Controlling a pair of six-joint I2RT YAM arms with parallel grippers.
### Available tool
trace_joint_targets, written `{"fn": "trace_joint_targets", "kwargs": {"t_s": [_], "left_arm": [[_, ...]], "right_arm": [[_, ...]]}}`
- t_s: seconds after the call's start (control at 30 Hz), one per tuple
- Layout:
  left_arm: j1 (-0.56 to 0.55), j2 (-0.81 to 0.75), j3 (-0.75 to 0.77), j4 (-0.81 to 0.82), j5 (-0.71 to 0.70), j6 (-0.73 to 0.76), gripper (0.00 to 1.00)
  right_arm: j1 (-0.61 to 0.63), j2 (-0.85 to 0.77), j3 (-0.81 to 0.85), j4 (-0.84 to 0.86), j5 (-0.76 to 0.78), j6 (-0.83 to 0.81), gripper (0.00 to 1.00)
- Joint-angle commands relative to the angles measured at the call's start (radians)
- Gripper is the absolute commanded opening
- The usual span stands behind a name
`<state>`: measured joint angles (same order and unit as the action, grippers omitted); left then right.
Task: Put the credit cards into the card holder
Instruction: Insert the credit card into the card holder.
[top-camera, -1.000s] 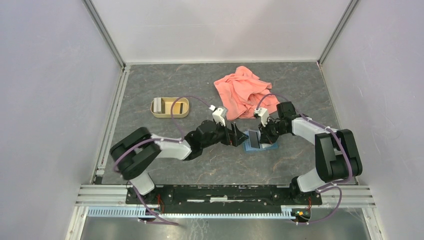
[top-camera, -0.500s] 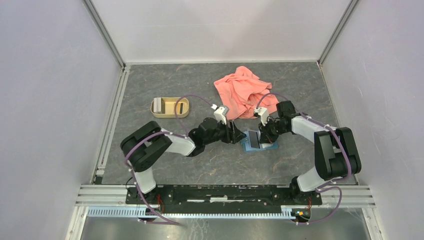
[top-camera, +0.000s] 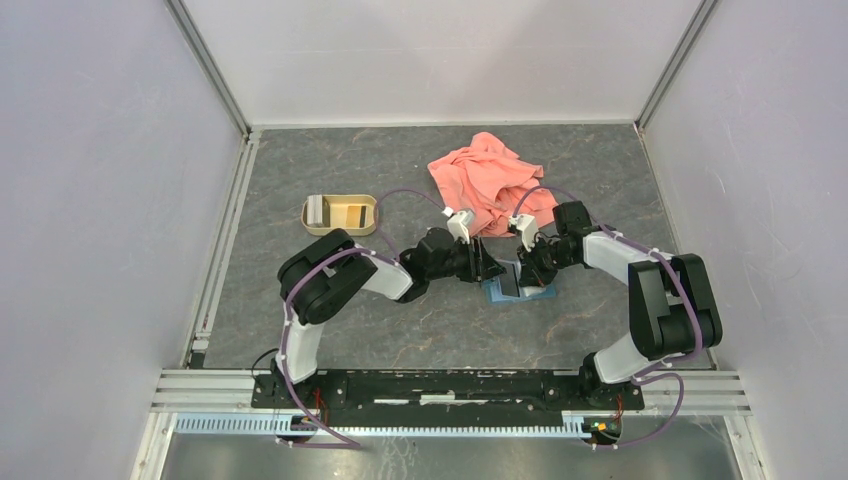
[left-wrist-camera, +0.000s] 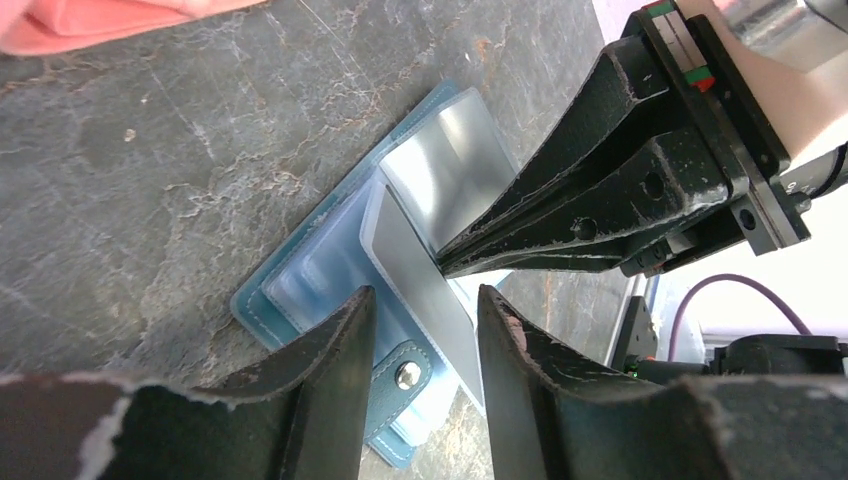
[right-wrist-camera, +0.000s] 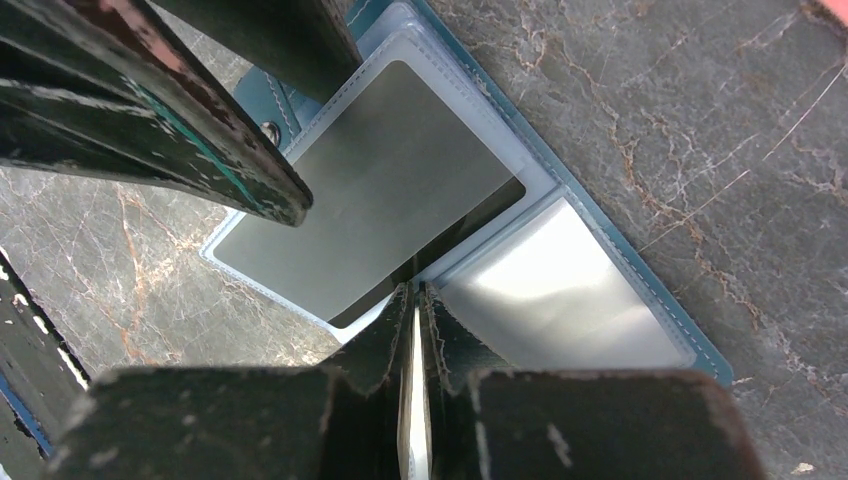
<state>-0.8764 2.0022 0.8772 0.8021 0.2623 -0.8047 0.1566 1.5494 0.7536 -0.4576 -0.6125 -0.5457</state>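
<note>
Card holder (left-wrist-camera: 300, 285) leaf stands clamped in right pincer (left-wrist-camera: 443, 265), its contents unclear; left pincer (left-wrist-camera: 425, 300) gapes nearby.

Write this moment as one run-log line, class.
stage: inserting | right end effector: shut on edge of standing leaf of open teal-blue folding wallet | left end effector: open, beside wallet

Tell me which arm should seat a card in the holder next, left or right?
Right. The right gripper is shut on the edge of the card holder's standing leaf. The left gripper is open beside it, holding nothing, probably better used to steady the holder.
</note>
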Motion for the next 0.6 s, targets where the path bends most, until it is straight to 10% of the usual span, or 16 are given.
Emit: {"fn": "trace_joint_targets", "kwargs": {"t_s": [0.0, 0.57], "left_arm": [[0.004, 0.038, 0.057, 0.046, 0.06, -0.063, 0.47], [-0.03, 0.119, 0.213, 0.09, 0.181, -0.126, 0.44]], "right_arm": [[0.004, 0.024, 0.0, 0.012, 0.039, -0.019, 0.1], [-0.252, -0.299, -0.008, 0.032, -0.025, -0.002, 0.23]]}}
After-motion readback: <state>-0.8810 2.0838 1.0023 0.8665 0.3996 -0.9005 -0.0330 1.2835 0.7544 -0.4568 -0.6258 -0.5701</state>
